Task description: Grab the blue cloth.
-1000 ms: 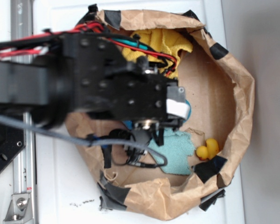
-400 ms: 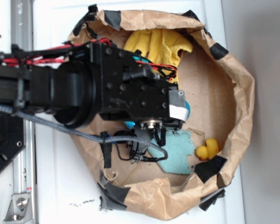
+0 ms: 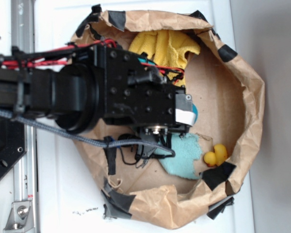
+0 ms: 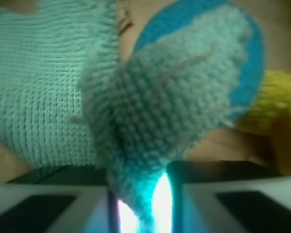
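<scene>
The blue cloth [image 3: 183, 156] is a light teal terry rag lying in the lower part of the brown paper nest. In the wrist view a fold of the blue cloth [image 4: 160, 116] rises from the flat part at upper left and runs down between the jaws. My gripper [image 4: 141, 206] is shut on that fold, with a thin lit gap on either side. From outside, the black arm [image 3: 136, 97] covers the gripper and the cloth's left edge.
The crumpled brown paper wall [image 3: 247, 97] with black tape patches rings the workspace. A yellow cloth [image 3: 165, 46] lies at the top, a yellow duck [image 3: 216, 155] at the right of the blue cloth. A darker blue round thing [image 4: 245, 63] sits behind the pinched fold.
The arm has shifted down a little over the second. The blue cloth's left edge has bunched and lifted toward the gripper since 0.4 s ago.
</scene>
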`<state>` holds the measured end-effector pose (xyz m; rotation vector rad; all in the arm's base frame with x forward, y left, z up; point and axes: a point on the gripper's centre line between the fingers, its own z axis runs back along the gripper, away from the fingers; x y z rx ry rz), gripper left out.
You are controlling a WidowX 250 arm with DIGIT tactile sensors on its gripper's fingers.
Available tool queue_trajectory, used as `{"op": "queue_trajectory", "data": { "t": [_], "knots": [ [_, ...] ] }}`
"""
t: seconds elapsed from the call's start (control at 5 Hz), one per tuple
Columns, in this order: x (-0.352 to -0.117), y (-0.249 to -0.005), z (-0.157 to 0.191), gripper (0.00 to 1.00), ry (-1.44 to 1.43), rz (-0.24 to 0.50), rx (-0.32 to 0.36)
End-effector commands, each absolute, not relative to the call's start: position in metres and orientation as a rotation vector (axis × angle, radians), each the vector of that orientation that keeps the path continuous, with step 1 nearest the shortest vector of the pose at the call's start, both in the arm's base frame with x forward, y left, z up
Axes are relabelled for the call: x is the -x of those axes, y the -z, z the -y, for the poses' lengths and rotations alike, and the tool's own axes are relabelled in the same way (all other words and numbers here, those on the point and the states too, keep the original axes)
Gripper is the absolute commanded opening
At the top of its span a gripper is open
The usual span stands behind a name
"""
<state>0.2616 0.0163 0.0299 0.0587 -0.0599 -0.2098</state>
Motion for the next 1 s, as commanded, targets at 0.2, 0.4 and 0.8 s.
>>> {"op": "queue_trajectory", "data": {
  "t": [0.2,0.4,0.8],
  "knots": [
    [-0.246,-0.152,-0.031,0.0,0.163,0.281,0.022],
    [-0.226,-0.199,-0.052,0.0,0.046,0.219,0.068],
    [-0.23,-0.197,-0.045,0.0,0.121,0.213,-0.007]
  ]
}}
